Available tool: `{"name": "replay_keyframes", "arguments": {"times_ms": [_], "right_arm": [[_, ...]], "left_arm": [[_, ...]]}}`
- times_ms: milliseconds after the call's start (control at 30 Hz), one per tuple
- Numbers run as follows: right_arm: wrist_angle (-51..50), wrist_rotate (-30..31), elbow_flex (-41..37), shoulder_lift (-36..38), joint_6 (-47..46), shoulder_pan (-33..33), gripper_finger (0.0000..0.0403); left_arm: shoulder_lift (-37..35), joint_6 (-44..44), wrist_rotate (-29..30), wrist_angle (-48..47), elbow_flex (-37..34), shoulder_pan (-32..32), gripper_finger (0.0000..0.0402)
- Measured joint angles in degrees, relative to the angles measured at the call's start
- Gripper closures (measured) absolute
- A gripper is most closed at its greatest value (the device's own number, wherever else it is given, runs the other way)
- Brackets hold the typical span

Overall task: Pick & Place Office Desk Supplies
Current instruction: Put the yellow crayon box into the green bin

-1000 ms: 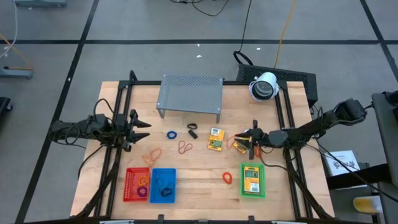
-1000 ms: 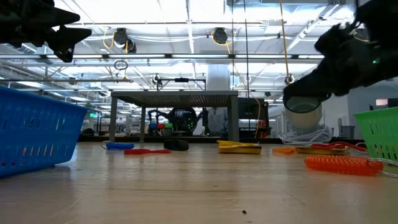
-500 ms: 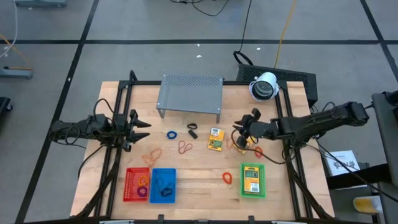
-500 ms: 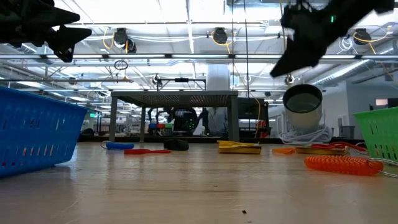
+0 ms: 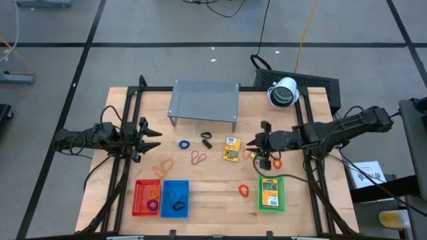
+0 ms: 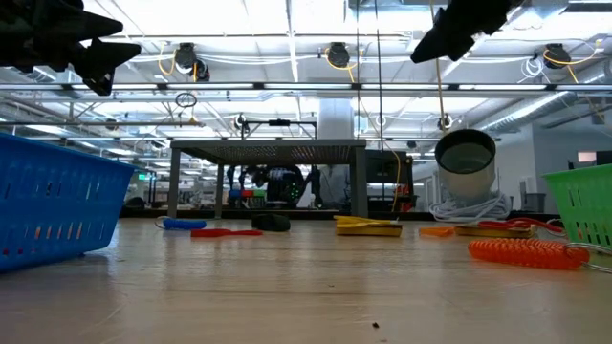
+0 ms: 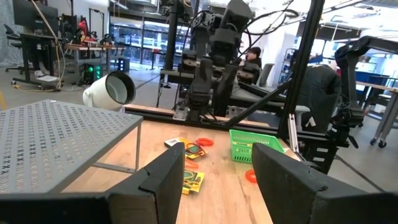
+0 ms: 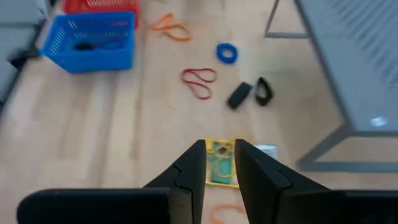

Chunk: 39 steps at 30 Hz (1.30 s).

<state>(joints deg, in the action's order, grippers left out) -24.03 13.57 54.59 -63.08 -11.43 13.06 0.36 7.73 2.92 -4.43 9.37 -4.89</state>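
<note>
Over a pale wood-plank counter (image 5: pixel 213 200), a grey perforated metal shelf (image 5: pixel 204 99) stands at the back, with red (image 5: pixel 147 198), blue (image 5: pixel 175 199) and green (image 5: pixel 271 193) mesh baskets along the front edge. The right hand (image 5: pixel 262 148) hangs above the counter near the middle-right, its two dark fingers (image 8: pixel 189 171) slightly parted with a narrow gap and gripping nothing; in its wrist view a flat yellow packet (image 8: pixel 221 162) lies on the wood straight below that gap. Loose supplies lie scattered between shelf and baskets: a small blue ring (image 5: pixel 183 144), a black clip (image 5: pixel 206 140), thin red band loops (image 5: pixel 198 157), an orange loop (image 5: pixel 163 165) and a coiled orange band (image 5: pixel 243 190) beside the green basket, which holds another packet. The left hand (image 5: pixel 148 138) waits at the counter's left edge, fingers (image 7: pixel 161 180) spread apart and empty.
</note>
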Motion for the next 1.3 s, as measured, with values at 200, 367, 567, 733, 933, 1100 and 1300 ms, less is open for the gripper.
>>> {"name": "replay_keyframes", "arguments": {"times_ms": [200,367,567,733,933,1100,1300], "right_arm": [[0.1,-9.4,0.0,-4.1,-3.8,-1.2,0.0328],[-2.9,-21.0,1.4,-8.5,0.7,-2.0,0.0328],[-0.7,-29.4,3.2,-10.7,8.0,-2.2,0.0328],[3.2,-25.0,3.2,-11.3,9.1,-2.2,0.0328],[2.3,-22.6,3.2,-15.3,9.5,-5.6,0.0328],[7.9,-22.3,3.2,-19.0,13.1,-8.9,0.0328],[17.4,-16.4,3.3,-25.5,-0.2,-8.6,0.0328]], "left_arm": [[0.0,0.0,0.0,0.0,0.0,0.0,0.0204],[0.0,0.0,0.0,0.0,0.0,0.0,0.0204],[0.0,0.0,0.0,0.0,0.0,0.0,0.0204],[0.0,0.0,0.0,0.0,0.0,0.0,0.0204],[0.0,0.0,0.0,0.0,0.0,0.0,0.0204],[0.0,0.0,0.0,0.0,0.0,0.0,0.0204],[0.0,0.0,0.0,0.0,0.0,0.0,0.0204]]}}
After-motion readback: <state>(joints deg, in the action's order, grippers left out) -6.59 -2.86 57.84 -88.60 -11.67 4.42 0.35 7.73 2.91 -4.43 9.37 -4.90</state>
